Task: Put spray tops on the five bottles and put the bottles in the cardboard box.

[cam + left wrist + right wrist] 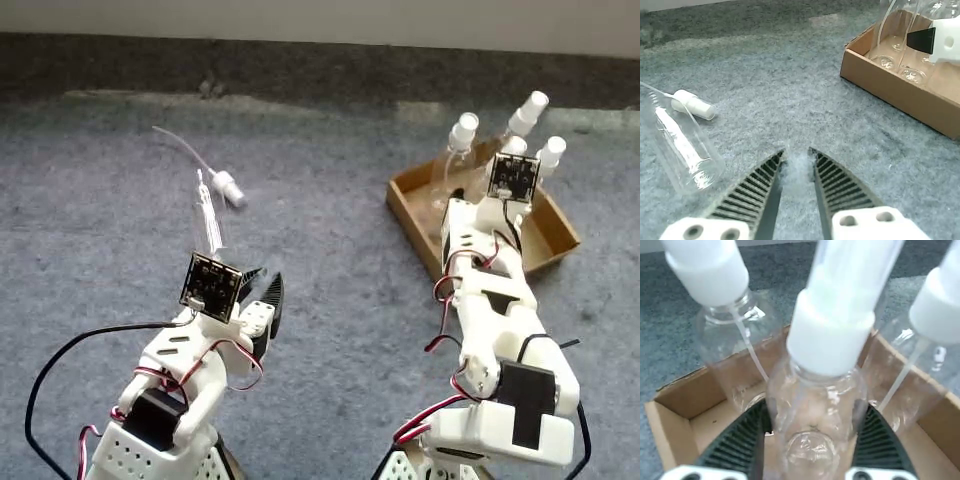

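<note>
A clear bottle (208, 215) without a top lies on its side on the grey carpet, with a loose white spray top (228, 188) and its thin tube beside its neck. My left gripper (797, 152) is held shut and empty above the carpet just short of this bottle (682, 145) and the spray top (692, 106). The cardboard box (545, 235) at the right holds several upright bottles with spray tops. My right gripper (812, 412) is inside the box, shut on one topped bottle (815, 385); neighbouring bottles (725, 340) stand close on both sides.
Grey carpet covers the whole work surface, with open room between the lying bottle and the box (890, 90). A dark strip and a pale wall (320, 20) run along the far edge. The right arm's black fingertip (921, 39) shows over the box.
</note>
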`<move>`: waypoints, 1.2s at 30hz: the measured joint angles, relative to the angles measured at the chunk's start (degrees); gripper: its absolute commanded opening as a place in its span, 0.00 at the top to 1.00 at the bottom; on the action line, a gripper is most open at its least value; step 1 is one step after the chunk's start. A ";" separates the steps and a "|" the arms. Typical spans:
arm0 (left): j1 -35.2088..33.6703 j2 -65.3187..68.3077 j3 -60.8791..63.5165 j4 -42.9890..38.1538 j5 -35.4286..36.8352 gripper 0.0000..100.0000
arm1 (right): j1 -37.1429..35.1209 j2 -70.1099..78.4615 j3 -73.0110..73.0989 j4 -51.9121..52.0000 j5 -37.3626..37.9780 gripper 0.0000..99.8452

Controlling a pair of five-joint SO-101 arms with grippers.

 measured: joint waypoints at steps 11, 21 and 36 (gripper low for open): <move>0.00 0.00 0.00 0.00 0.00 0.95 | 0.62 0.00 0.00 0.00 0.00 0.87; 0.00 0.00 4.92 -2.20 -5.27 0.96 | 0.62 0.09 0.26 0.00 0.00 0.77; 0.00 0.00 5.27 -5.98 -6.77 0.96 | 0.79 0.70 1.23 0.44 0.00 0.77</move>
